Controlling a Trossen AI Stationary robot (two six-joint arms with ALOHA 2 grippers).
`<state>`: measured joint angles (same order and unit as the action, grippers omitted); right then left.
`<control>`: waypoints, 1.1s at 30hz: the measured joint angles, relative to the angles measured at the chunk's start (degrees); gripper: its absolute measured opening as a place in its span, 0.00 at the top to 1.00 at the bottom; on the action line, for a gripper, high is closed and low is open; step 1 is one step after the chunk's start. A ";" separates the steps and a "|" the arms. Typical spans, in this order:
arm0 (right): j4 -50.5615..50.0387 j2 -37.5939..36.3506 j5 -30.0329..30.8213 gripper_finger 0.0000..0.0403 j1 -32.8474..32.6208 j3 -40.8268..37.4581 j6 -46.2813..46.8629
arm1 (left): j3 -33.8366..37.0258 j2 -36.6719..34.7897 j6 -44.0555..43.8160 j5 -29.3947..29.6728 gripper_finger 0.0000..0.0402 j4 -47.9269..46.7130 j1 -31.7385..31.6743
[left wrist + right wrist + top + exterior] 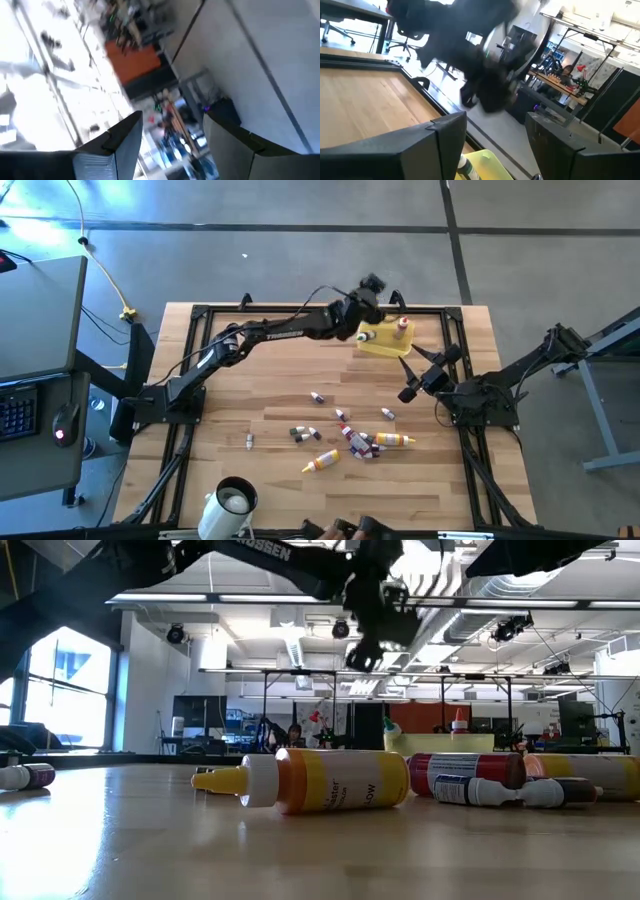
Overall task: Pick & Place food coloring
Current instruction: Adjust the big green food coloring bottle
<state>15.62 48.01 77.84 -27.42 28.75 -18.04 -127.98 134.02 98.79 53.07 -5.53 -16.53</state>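
**Bottles scattered low on the worktop, two already in the tray**

Here the food coloring lies mostly as a loose scatter in the lower middle of the high view, on the pale wooden worktop; two larger yellow bottles lie on their sides among small dark vials. In the low view a yellow bottle lies flat nearest the camera, with an open, brightly lit hall behind. Two more bottles are in the translucent yellow tray at the upper middle, near the worktop's far edge.

The left tool hangs above the tray's upper left corner, at the far edge; its fingers are spread apart with nothing between them. The right tool sits just below and right of the tray, released and empty too, its fingers apart.

A white mug rests at the lower left edge. The wood to the left of the scatter is bare, and a black frame borders the worktop.
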 joint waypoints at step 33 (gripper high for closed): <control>-4.21 0.02 -6.08 0.51 -1.90 0.00 9.75 | -4.53 -35.78 -76.87 -63.17 0.49 -84.82 -2.61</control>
<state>11.41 48.03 71.77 -29.32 28.75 -8.30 -132.51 98.23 21.92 -10.10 -90.34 -19.14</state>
